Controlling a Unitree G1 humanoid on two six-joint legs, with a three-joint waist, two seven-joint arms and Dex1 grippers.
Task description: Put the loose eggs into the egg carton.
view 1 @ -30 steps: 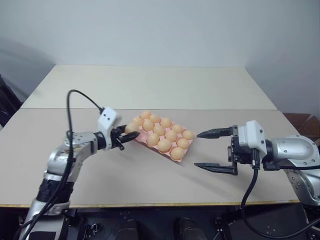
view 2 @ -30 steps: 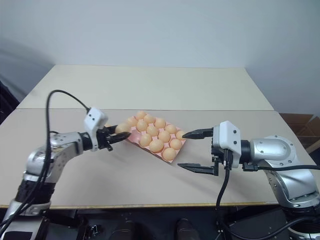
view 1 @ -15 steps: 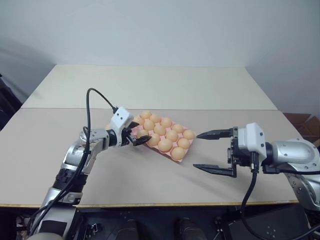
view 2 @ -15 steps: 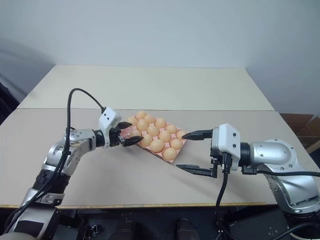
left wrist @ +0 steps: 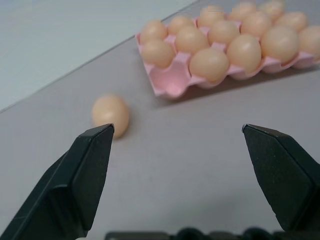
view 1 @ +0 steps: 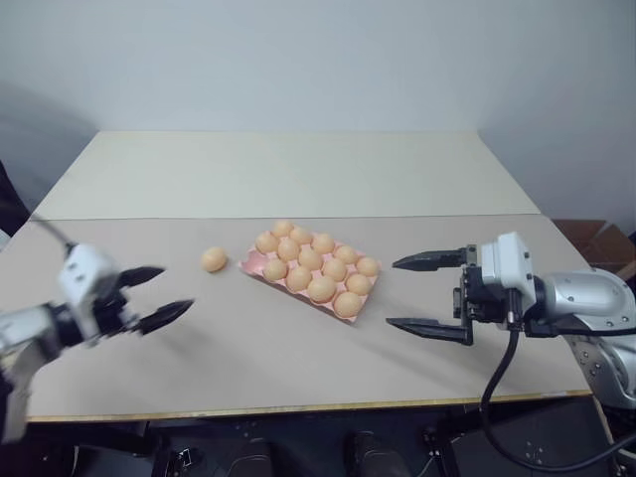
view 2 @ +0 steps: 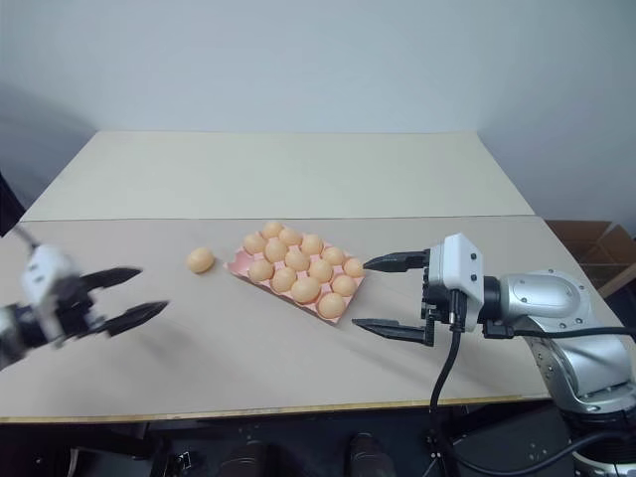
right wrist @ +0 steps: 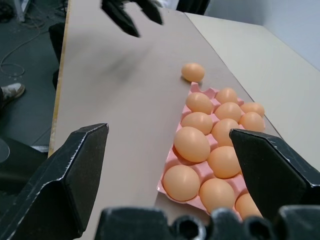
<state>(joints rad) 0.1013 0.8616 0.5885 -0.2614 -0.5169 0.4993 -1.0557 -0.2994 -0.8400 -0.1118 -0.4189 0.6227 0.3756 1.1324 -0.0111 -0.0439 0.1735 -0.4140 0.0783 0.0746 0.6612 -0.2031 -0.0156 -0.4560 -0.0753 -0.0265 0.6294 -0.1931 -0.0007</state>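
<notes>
Withdrawn since the earlier frame: left gripper (view 1: 149, 296), formerly at the carton's left end, now near the desk's left front edge, fingers spread wide, nothing between them; one egg left lying on the desk.

Desk (view 1: 298, 169): pale, two joined tops.

Right arm: reaching in from the right, level, pointing left toward the carton; right gripper (view 1: 425, 294) spread wide, empty, just off the carton's right end.

Egg carton (view 1: 254, 262): pink moulded tray, centre of the front top, long axis slanting from left-rear to right-front; cups filled with pale orange-tan eggs, one left corner cup bare.

Loose egg (view 1: 214, 259): smooth, orange-tan, on its side, just beside the carton's left end.
</notes>
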